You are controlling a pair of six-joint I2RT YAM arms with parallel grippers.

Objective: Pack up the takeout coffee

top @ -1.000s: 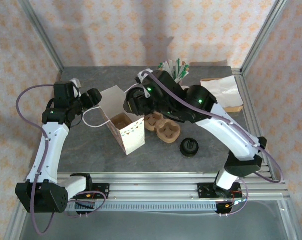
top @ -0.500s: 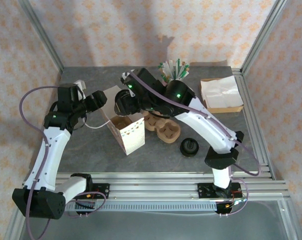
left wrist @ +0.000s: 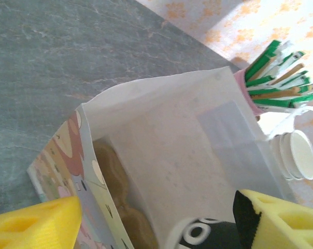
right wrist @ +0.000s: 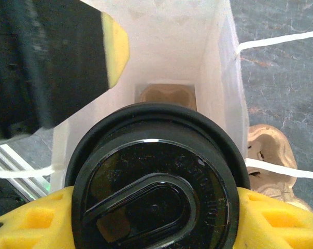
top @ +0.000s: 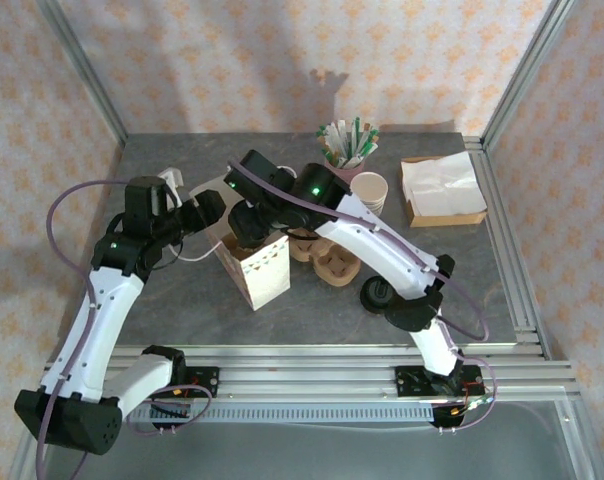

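Two arms meet at the paper bag (top: pixel 260 272), which stands where we saw it a second ago. Our right gripper (right wrist: pixel 156 220) is clenched on the takeout coffee (right wrist: pixel 154 176), with a yellow pad on either side of the cup under its black lid. It has shifted a little left and come down and now hangs over the bag's open mouth. We can see a brown moulded tray (right wrist: pixel 166 94) at the bottom of the bag beneath it. That move has uncovered the stack of white cups (top: pixel 371 190). Our left gripper (top: pixel 208 211) has edged closer to the bag's left rear edge, fingers (left wrist: pixel 34 228) spread wide but closing
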